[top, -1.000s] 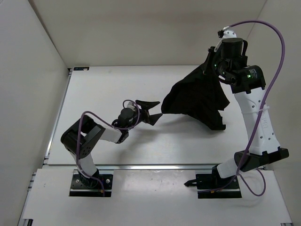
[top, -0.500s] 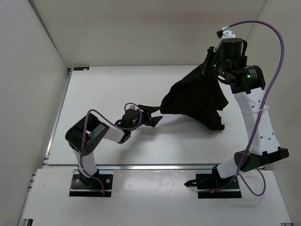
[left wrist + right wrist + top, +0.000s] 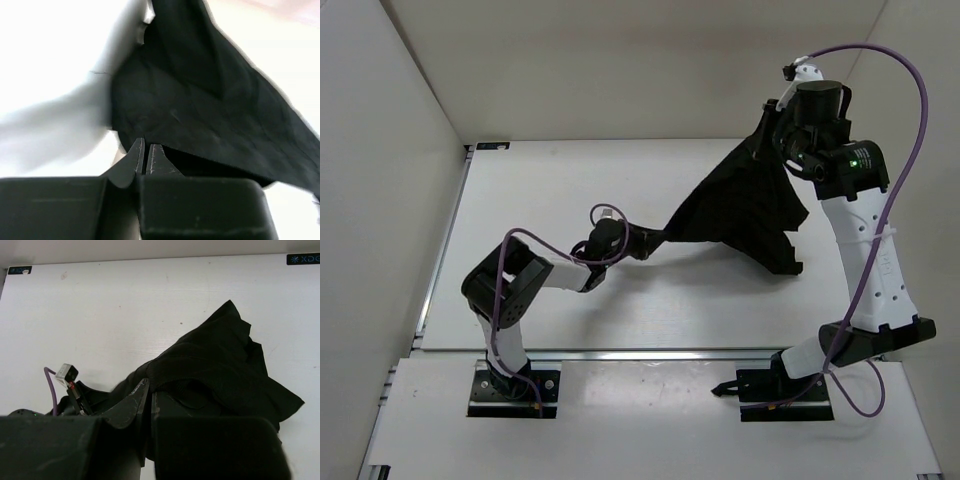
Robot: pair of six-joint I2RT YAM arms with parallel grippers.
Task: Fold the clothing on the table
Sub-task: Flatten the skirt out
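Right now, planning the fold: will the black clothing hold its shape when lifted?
Probably floppy: the clothing hangs in sagging folds from the right gripper. Likely light: a fingertip pinch by the left gripper holds its corner.

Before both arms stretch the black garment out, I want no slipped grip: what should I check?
1. Left gripper shut on the clothing's left corner: ok.
2. Right gripper shut on its raised far edge: ok.
3. Clothing spread flat for folding: not ok; it hangs bunched from the right gripper.
4. Lower hem resting on the table: ok.
5. Pleats lined up: cannot tell; the fabric is too dark.
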